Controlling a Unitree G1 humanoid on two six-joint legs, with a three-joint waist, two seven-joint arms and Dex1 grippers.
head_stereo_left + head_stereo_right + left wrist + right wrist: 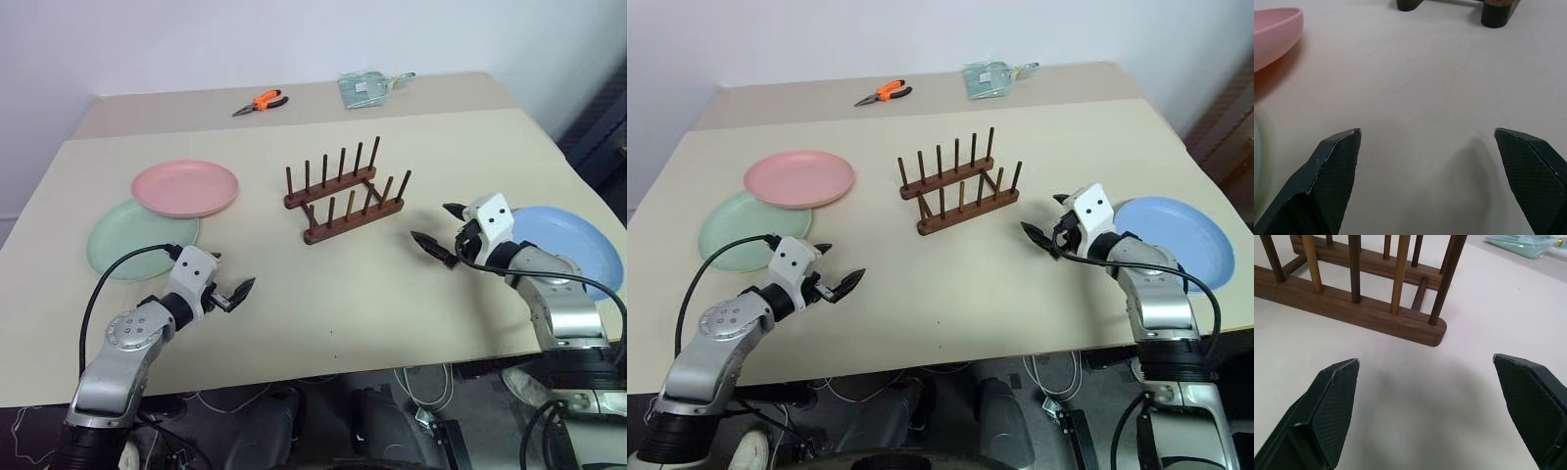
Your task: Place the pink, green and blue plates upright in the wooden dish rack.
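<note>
**Rack empty, plates flat, both grippers wide open**

Beige table (323, 294) against a pale wall. Wooden dish rack (345, 192) stands mid-table, pegs upright, its long axis slanting from near-left to far-right. Pink plate (185, 187) lies flat to the rack's left, its near edge overlapping the green plate (137, 238). Blue plate (573, 247) lies flat at the right edge. Left gripper (232, 279) and right gripper (439, 229) hover spread wide, holding nothing. Orange pliers (261, 102) and a clear bag (364, 89) sit far back; no legible writing.
</note>
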